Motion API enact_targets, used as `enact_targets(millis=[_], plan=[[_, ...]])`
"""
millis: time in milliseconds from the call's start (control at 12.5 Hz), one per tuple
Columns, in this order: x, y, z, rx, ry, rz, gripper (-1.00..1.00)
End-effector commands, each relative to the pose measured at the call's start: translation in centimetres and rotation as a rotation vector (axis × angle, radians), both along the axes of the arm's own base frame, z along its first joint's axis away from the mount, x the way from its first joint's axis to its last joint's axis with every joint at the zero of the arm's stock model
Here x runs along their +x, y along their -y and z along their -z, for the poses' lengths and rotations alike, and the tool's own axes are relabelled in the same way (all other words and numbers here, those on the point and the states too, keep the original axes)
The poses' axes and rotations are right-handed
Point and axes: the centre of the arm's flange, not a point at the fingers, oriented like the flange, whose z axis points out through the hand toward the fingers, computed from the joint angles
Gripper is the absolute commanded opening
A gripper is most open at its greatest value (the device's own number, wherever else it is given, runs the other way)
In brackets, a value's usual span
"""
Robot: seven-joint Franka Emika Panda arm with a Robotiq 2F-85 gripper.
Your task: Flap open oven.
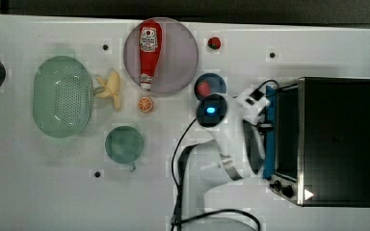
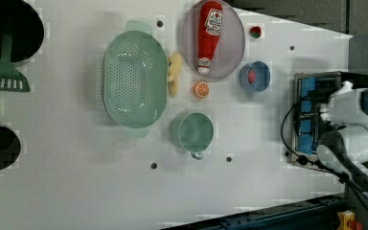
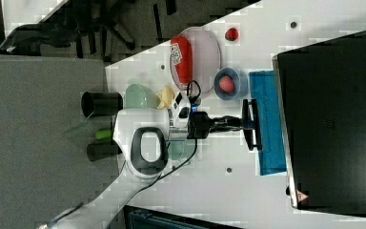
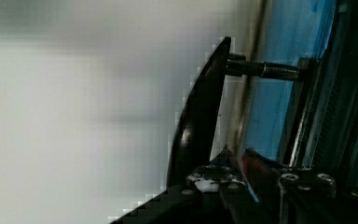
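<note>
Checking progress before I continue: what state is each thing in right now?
oven: door swung out from the frame, partly down.
gripper: at the door handle.
ketchup bottle: lying on the plate.
blue bowl: holds a red item.
colander: upright, empty.
green cup: upright, empty.

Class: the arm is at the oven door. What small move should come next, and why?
Probably keep drawing the handle outward and down: the end effector sits at the bar, and the oven door already tilts away from the frame, only partly open.
</note>
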Motion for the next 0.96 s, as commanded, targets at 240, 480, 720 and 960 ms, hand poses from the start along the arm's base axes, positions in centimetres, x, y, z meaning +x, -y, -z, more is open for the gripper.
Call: enact_targets(millis=[240,480,720,960], plan=[[-0.4,-6.8,8.2,-0.162,0.061,0.101,-0.65],[-0.5,-8.7,12.3,-0.191,0.072,0.125,-0.65],[0.9,-9.8,11.5,-0.202,0.096,0.111,-0.65],[3.8,-10.4,6.5,-0.159,0.204,0.155,-0.65]])
